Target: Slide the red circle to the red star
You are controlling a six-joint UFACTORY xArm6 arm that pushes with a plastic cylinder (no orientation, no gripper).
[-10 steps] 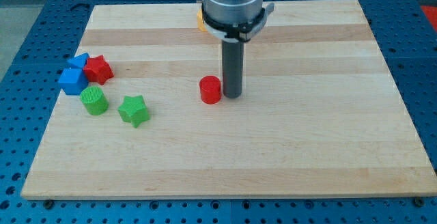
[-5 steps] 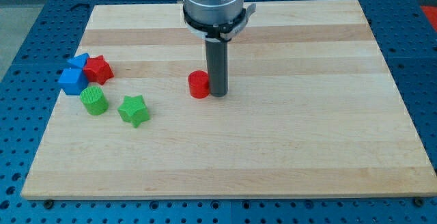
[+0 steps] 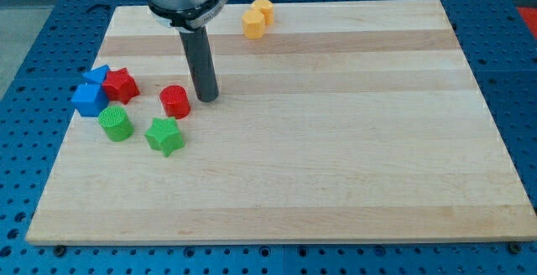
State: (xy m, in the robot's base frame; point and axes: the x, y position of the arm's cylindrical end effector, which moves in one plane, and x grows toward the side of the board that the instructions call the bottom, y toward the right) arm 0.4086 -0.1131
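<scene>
Step in hand, est.: push phase. My tip [image 3: 207,99] sits just right of red circle [image 3: 174,101], touching or nearly. No gripper fitted, nothing held. Red star [image 3: 121,85] near, to view's left, slightly up. Next: push left w/ slight upward bias. Circle upright, short cylinder, on counter [image 3: 352,158].

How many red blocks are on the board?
2. The red circle sits just left of my tip, above the green star. The red star is farther left, against the blue blocks. None looks hidden.
</scene>
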